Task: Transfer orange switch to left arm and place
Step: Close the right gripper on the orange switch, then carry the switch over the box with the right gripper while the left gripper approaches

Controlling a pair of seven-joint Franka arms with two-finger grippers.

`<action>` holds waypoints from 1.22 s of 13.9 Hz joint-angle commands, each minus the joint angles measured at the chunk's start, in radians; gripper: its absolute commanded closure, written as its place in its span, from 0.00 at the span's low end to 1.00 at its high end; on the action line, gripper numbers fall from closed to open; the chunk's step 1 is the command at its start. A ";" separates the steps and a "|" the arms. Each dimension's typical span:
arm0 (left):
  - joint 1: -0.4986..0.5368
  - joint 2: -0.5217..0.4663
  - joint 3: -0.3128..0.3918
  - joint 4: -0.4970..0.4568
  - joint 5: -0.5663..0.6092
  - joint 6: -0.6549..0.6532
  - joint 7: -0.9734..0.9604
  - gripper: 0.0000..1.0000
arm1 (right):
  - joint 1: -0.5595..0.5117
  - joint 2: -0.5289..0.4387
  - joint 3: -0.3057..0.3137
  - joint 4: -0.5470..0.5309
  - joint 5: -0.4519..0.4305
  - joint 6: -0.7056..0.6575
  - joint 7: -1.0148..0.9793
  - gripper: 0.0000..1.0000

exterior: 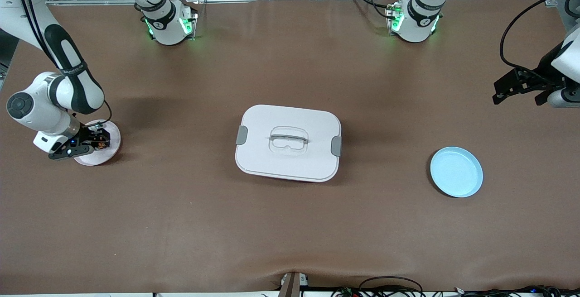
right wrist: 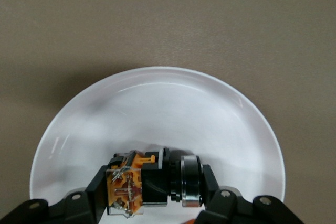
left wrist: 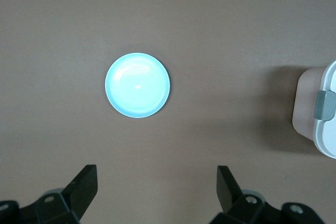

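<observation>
Sitting nearest the front camera, at about four o'clock from the table's centre, the pale blue plate (exterior: 456, 172) lies bare toward the left arm's end, the likely drop-off for the part. At the centre of the brown table (exterior: 290, 233) stands the box (exterior: 288, 143), lid on and grey clips at both ends, squarely between the two plates. At nine o'clock from the box, toward the right arm's end, the right gripper (exterior: 93, 143) is down on the white plate (exterior: 111, 148), its jaws closing on the orange switch (right wrist: 152, 182), which the right wrist view shows between the fingers (right wrist: 94, 190) just above the plate's floor, orange end to one side and a silver ring to the other. At about two o'clock from the box, the left gripper (exterior: 521, 89) hangs over bare table at the left arm's end, jaws spread wide and holding nothing, the arm waiting; its wrist view looks down on the blue plate and one clipped corner of the box. By this reading the pickup is just being made and the carry not begun. The next move calls for a straight lift off the plate, then a route that clears the box on the way to a handover with the waiting left gripper.
</observation>
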 commanded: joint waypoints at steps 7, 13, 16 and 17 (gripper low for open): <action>-0.002 0.007 0.000 0.032 -0.019 -0.017 0.023 0.00 | -0.005 -0.045 0.027 0.184 0.035 -0.397 0.074 1.00; -0.005 -0.004 -0.069 0.078 -0.084 -0.029 0.009 0.00 | 0.079 -0.097 0.029 0.289 0.216 -0.679 0.271 1.00; -0.006 -0.004 -0.092 0.107 -0.192 -0.040 0.006 0.00 | 0.131 -0.111 0.029 0.327 0.308 -0.772 0.400 1.00; -0.006 -0.003 -0.103 0.117 -0.228 -0.039 0.006 0.00 | 0.148 -0.114 0.030 0.342 0.324 -0.798 0.449 1.00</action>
